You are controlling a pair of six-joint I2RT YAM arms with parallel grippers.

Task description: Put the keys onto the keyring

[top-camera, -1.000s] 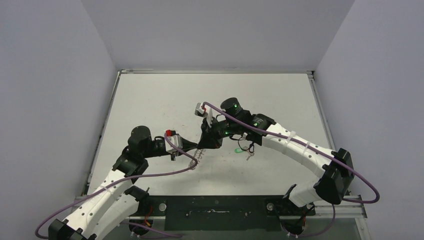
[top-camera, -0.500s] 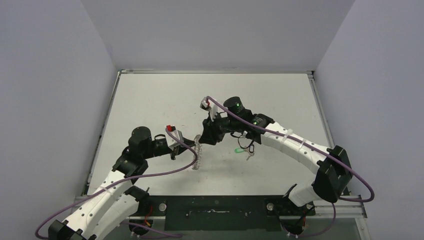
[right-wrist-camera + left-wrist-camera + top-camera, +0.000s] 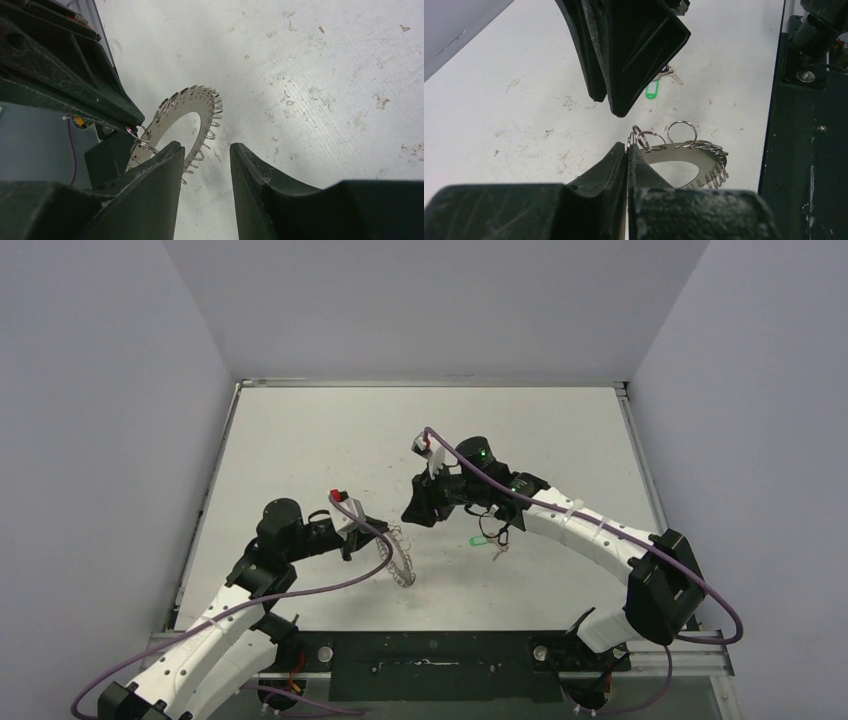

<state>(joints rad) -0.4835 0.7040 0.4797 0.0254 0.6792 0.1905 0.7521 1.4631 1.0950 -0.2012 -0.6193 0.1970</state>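
The left gripper (image 3: 628, 148) is clamped on the rim of the keyring (image 3: 689, 155), left of centre toward the near edge of the worktop (image 3: 330, 440). The right gripper (image 3: 205, 150), jaws apart and empty, hovers beside the ring. The keys (image 3: 490, 538) lie mid-worktop under its forearm. It would do best to pinch one of the small wire loops first, with the ring held steady.

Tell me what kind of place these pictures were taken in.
Probably a robot test cell in a lab: a scuffed white table boxed in by bare pale walls, the left arm and right arm bolted at its near edge, and task props, a keyring and keys.
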